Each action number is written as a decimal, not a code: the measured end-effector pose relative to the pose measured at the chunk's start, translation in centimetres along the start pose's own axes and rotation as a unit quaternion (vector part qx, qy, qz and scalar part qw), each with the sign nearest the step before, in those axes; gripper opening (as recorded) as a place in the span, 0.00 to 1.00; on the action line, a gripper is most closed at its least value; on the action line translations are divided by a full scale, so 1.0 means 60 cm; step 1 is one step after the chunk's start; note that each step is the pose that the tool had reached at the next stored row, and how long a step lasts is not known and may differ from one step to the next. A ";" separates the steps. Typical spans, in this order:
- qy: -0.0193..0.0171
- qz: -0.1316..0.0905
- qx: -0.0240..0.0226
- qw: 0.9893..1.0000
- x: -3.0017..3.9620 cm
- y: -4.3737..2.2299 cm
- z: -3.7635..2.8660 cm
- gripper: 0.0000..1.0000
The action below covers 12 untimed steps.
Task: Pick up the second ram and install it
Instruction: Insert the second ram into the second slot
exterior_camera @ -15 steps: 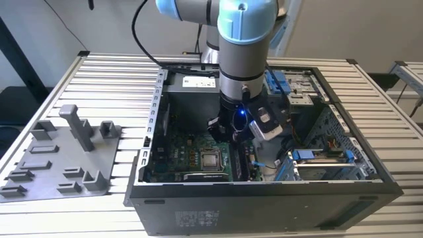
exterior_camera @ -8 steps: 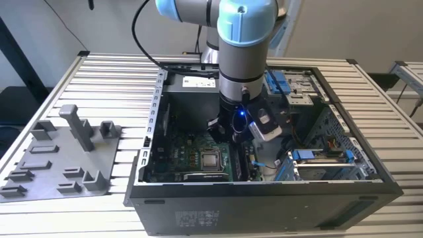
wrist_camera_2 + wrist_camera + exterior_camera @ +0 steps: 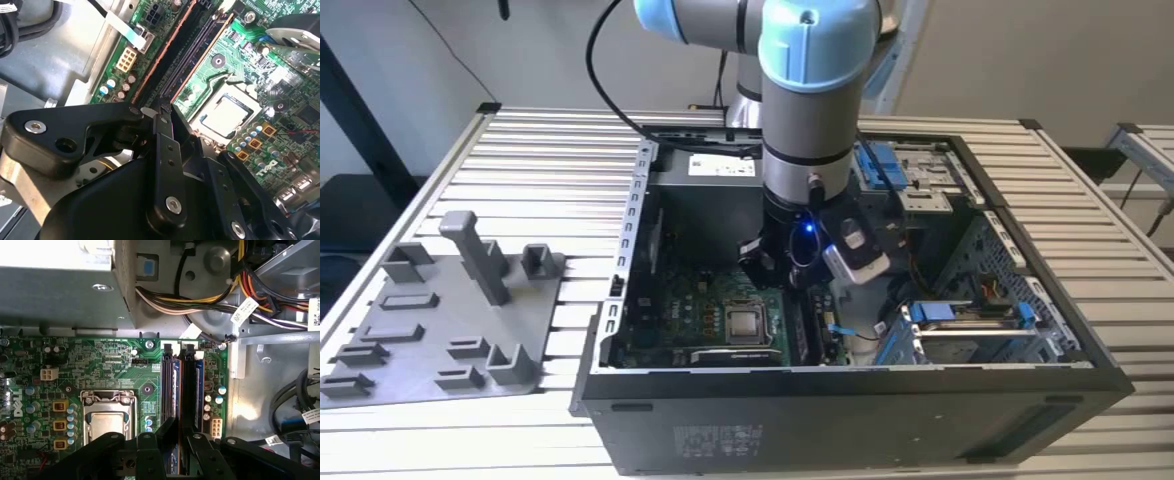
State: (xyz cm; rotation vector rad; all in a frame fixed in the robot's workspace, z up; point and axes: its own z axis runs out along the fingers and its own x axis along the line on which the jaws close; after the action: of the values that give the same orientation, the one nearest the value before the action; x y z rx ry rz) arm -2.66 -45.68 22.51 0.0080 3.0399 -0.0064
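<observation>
The second ram [image 3: 176, 385] is a thin bluish card standing on edge in a memory slot beside the processor socket [image 3: 107, 422]. My gripper [image 3: 180, 432] reaches down into the open computer case [image 3: 854, 420] and its black fingers [image 3: 167, 427] flank the near end of that card. In the second wrist view the gripper [image 3: 161, 107] has its fingertips drawn together right at the end of the slots. In the exterior view the gripper [image 3: 781, 270] hangs low over the motherboard [image 3: 707, 320]. Another card [image 3: 199, 385] stands in the neighbouring slot.
A grey fixture tray [image 3: 440, 330] with upright posts lies on the slatted table at the exterior view's left. Bundled cables [image 3: 200, 300] run past the far end of the slots. Blue drive latches [image 3: 961, 312] and a metal bay sit at the case's right.
</observation>
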 end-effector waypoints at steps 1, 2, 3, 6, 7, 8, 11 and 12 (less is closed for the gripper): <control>0.000 -0.001 0.000 1.000 0.000 0.000 0.000 0.17; -0.001 -0.002 0.001 1.000 0.000 0.000 0.000 0.17; -0.001 -0.003 0.000 1.000 0.000 0.000 0.000 0.17; -0.001 -0.006 0.000 1.000 0.000 0.000 0.000 0.17; -0.001 -0.006 0.000 1.000 0.000 0.000 0.000 0.17; -0.001 -0.006 0.000 1.000 0.000 0.000 0.001 0.17; -0.001 -0.006 0.000 1.000 0.001 0.000 0.004 0.17; 0.000 -0.006 0.000 1.000 0.001 0.000 0.005 0.17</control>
State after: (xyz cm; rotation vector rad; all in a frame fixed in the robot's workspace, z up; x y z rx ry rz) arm -2.68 -45.68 22.21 -0.0112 3.0395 -0.0075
